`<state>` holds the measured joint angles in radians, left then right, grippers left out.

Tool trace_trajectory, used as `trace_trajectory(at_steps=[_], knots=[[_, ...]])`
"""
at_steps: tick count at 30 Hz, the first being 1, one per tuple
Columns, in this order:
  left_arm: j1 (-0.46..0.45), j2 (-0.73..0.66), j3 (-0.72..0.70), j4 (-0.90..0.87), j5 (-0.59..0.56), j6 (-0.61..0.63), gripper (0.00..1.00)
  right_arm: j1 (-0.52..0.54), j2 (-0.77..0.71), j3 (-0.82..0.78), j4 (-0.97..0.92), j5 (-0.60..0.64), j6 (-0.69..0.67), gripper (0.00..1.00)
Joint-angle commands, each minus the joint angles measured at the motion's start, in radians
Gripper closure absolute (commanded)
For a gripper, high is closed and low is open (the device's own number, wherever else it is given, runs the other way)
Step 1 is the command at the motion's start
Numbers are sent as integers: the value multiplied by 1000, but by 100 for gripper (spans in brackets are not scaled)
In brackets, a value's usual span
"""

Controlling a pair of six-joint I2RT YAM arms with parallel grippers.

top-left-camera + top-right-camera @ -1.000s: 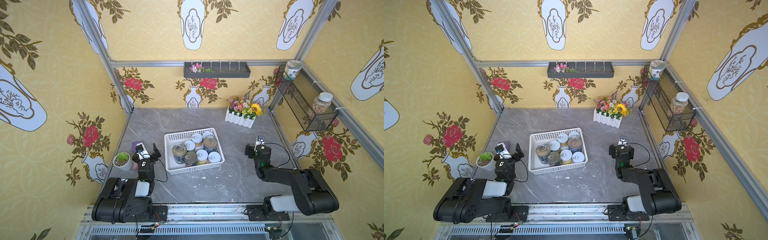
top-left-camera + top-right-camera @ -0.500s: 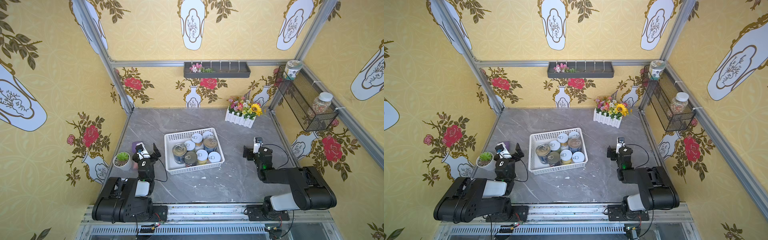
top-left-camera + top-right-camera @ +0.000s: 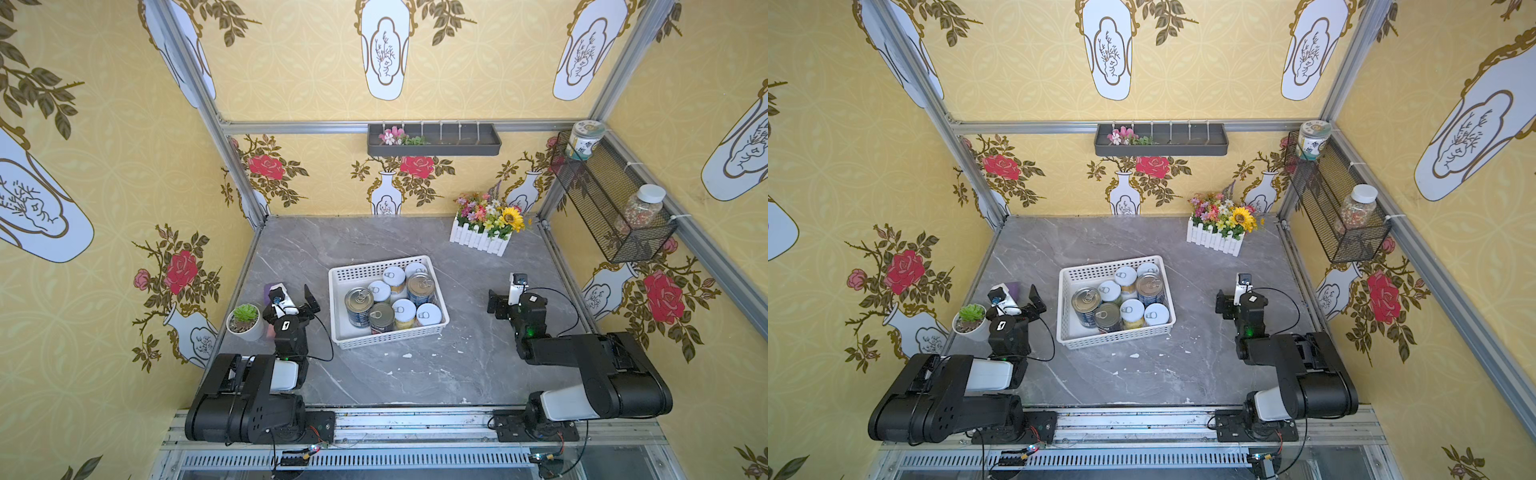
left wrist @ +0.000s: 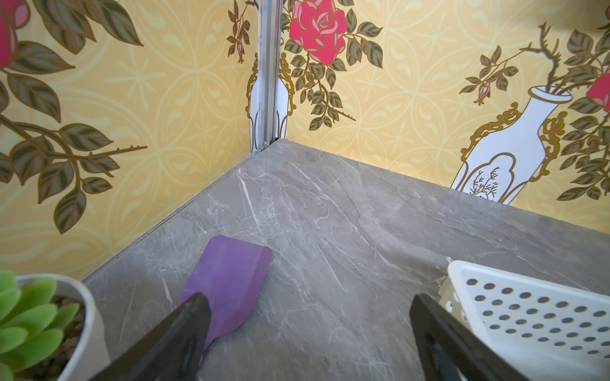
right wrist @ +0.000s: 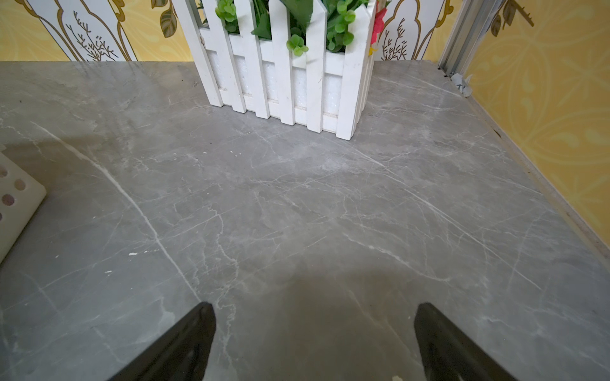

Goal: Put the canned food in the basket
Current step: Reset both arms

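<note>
Location of task items: all eight cans (image 3: 404,311) stand upright inside the basket (image 3: 386,337), which sits mid-table. They are crowded toward its right side, and the strip along its left wall is bare. No can shows on the table (image 3: 415,374) in either top view.
Can types: two blue-labelled metal cans (image 3: 358,300), one dark-labelled metal can and five shorter white-lidded cans (image 3: 428,313), packed touching or nearly touching.
Left claw (image 4: 307,301): spread wide and holding nothing. It is low over the table between the potted succulent (image 4: 39,316) and the basket's perforated outer wall. A flat purple piece (image 4: 227,280) lies on the table just ahead of one finger.
Right claw (image 5: 313,308): spread wide and empty over bare table. It is well apart from the basket and faces the white picket flower box (image 5: 284,89).
Handling, judged: the cans look rigid and will not give under pressure. If full, they carry some weight for their size. Their smooth round walls could slip or twist in a loose pinch.
Hold point, judged: across the side wall at about mid-height, with the fingers on opposite sides. The pull tabs and lids give no sound hold.
Access, judged: the packing leaves little room for a finger between neighbours. The can beside the bare strip is the easiest to reach.
Task standing, judged: nothing is left to load.
</note>
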<state>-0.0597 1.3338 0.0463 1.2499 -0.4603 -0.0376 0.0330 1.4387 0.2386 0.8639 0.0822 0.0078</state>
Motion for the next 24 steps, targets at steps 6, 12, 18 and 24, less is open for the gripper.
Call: trace_trajectory(at_steps=[6, 12, 18, 24], knots=[[-5, -44, -144, 231, 67, 13, 0, 43, -41, -189, 337, 27, -40, 3], [-8, 26, 6, 39, -10, 3, 0, -33, -11, 4, 11, -138, -21, 3], [-4, 7, 2, 16, -15, -8, 0, -42, -2, 10, 15, -99, 0, 3], [-5, 7, 0, 16, -15, -8, 0, -42, 4, 16, 12, -122, -2, 3]])
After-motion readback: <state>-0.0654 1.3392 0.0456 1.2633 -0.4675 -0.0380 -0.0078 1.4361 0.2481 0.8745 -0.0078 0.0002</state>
